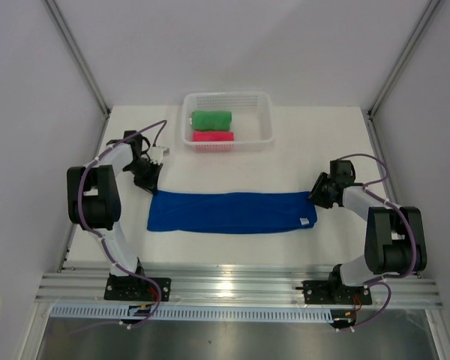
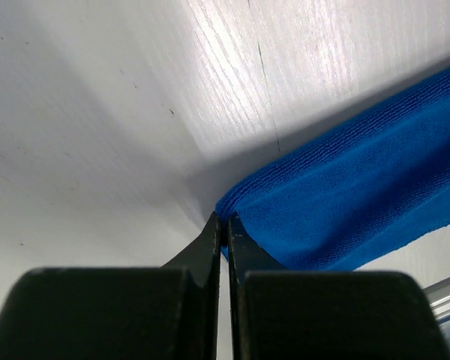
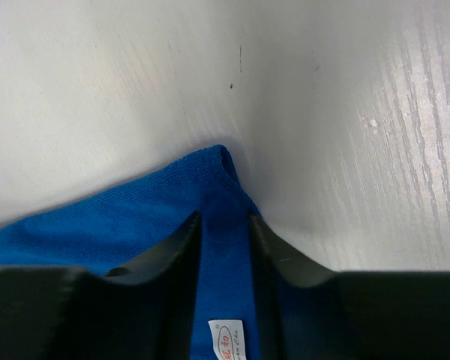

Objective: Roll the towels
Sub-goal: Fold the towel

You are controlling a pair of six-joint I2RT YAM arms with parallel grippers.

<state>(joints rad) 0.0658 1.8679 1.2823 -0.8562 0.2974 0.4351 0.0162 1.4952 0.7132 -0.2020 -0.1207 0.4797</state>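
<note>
The royal blue towel (image 1: 229,212) lies flat as a long folded strip across the table's middle. My left gripper (image 1: 148,182) is at its far left corner; in the left wrist view the jaws (image 2: 224,219) are pinched nearly together on the corner of the cloth (image 2: 360,187). My right gripper (image 1: 319,193) is at the far right corner. Its jaws (image 3: 225,217) stand slightly apart over the cloth (image 3: 97,225), with the white tag (image 3: 227,339) showing between them. The green towel (image 1: 211,119) and the pink towel (image 1: 212,136) lie rolled in the basket.
The white mesh basket (image 1: 266,120) stands at the back centre of the table. Metal frame posts rise at both back corners. An aluminium rail runs along the near edge by the arm bases.
</note>
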